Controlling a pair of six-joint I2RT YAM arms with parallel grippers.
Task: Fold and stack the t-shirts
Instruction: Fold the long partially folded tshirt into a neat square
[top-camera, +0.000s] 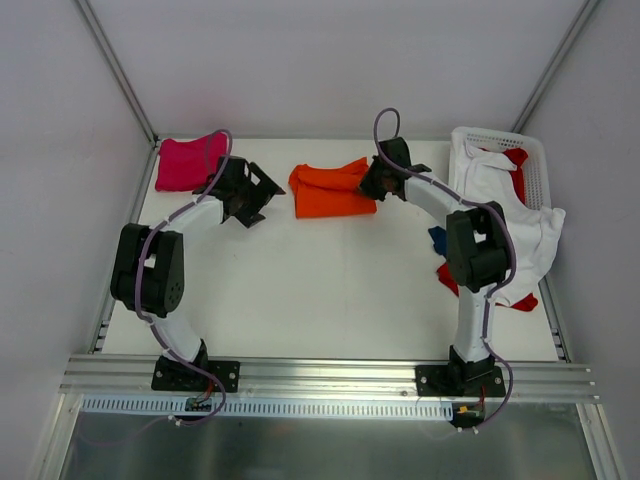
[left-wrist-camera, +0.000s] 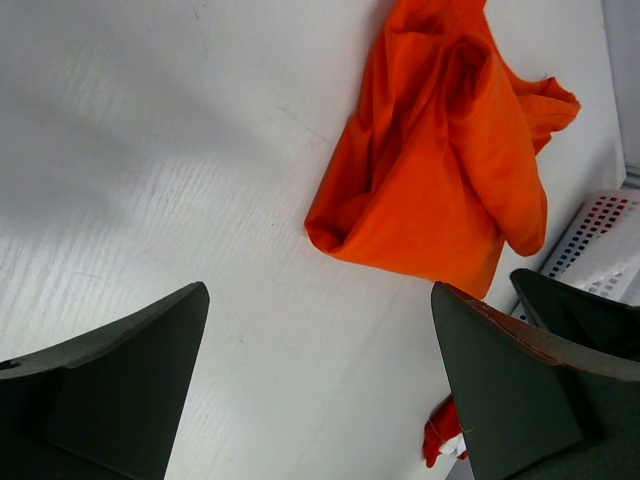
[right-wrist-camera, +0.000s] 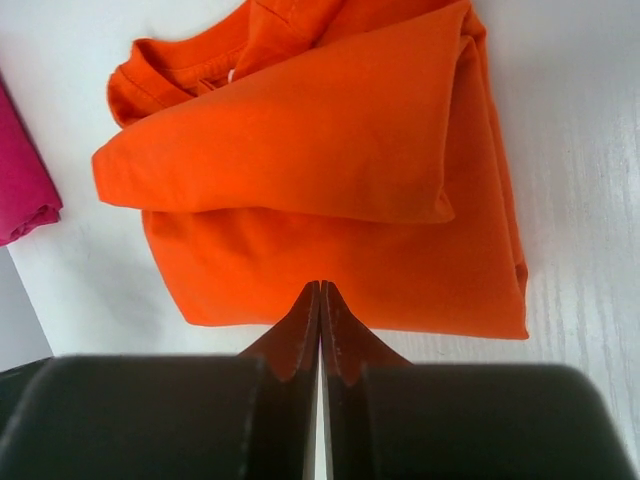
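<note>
Two shirts lie out: orange shirt (top-camera: 330, 192) half-folded, pink shirt (top-camera: 185, 163) folded beside it, unstacked. More wait in the basket (top-camera: 500, 135). Left tool (left-wrist-camera: 320, 300) wide, right tool (right-wrist-camera: 320, 300) closed tight.

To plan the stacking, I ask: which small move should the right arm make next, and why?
Probably lift the right gripper slightly: its jaws are shut at the orange shirt's edge, and a lift would show whether cloth is caught.

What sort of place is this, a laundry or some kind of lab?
Most likely a robot test booth, not a laundry: a white table boxed in by plain walls, a left arm and right arm bolted to a metal rail, and an orange t-shirt laid out, probably for practice.
</note>
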